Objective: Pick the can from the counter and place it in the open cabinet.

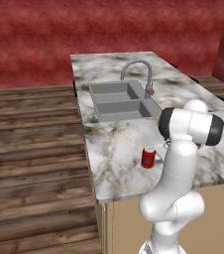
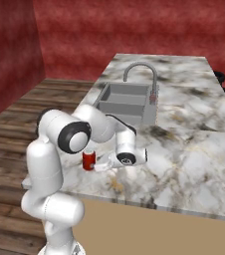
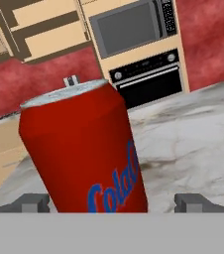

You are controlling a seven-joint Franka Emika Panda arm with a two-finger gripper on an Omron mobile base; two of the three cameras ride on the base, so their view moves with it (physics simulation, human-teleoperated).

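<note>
The can (image 3: 82, 149) is standing upright near the counter's (image 1: 129, 144) front edge, sitting between the spread fingertips (image 3: 32, 202) of the gripper (image 3: 111, 203).

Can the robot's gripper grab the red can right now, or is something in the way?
Probably yes. The can stands upright on the counter, close up between the gripper's two open fingertips, and nothing sits between them. The sink and faucet are farther back.
</note>
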